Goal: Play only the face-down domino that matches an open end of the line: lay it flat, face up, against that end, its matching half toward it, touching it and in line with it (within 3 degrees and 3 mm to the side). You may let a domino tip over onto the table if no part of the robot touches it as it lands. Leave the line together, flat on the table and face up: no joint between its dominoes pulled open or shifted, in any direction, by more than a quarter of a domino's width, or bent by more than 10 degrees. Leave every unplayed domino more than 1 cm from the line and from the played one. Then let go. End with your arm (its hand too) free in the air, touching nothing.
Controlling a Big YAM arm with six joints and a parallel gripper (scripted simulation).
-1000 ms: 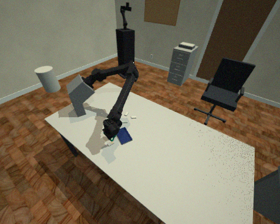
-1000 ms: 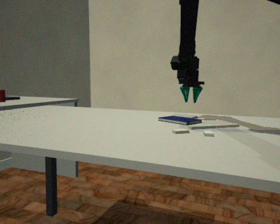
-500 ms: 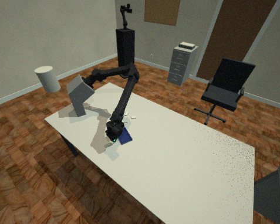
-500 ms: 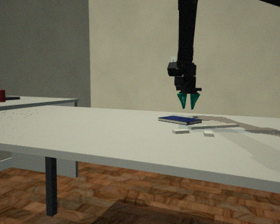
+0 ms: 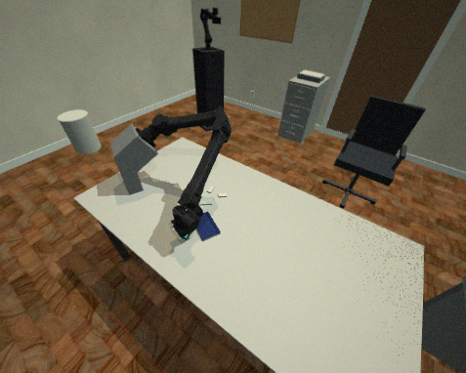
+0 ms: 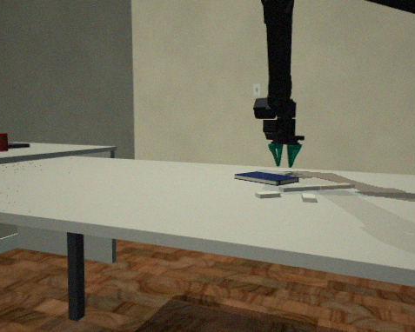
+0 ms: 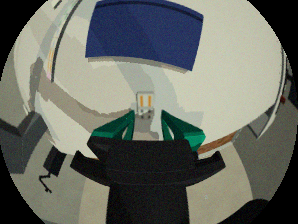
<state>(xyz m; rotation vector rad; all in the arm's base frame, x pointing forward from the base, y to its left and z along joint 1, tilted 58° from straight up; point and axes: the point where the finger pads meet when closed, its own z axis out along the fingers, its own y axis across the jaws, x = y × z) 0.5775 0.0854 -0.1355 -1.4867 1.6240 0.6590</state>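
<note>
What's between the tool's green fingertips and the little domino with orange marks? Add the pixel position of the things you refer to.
Only air, it seems: in the wrist view, nothing shows between the tool (image 6: 284, 166) (image 7: 148, 112) and the domino (image 7: 145, 101).

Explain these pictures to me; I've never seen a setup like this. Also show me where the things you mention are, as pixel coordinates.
The machine is one black robot arm (image 5: 205, 163) (image 6: 279, 56) (image 7: 147, 200) with green-fingered jaws. The top picture looks down across the room, the exterior one looks across the table (image 5: 297, 273) (image 6: 138, 191) (image 7: 235, 75) from a side, and the round wrist one looks out past the jaws.

On the tabletop lie a blue book (image 5: 208, 227) (image 6: 264, 177) (image 7: 145, 32), a line of dominoes (image 5: 206, 202) (image 6: 317, 188) (image 7: 50, 62) and two small pale dominoes (image 5: 211, 189) (image 6: 268, 195) apart from it. The wrist view also shows a domino with orange marks (image 7: 145, 102) in front of the jaws.

Nothing is held: the jaws stand apart above the table.
</note>
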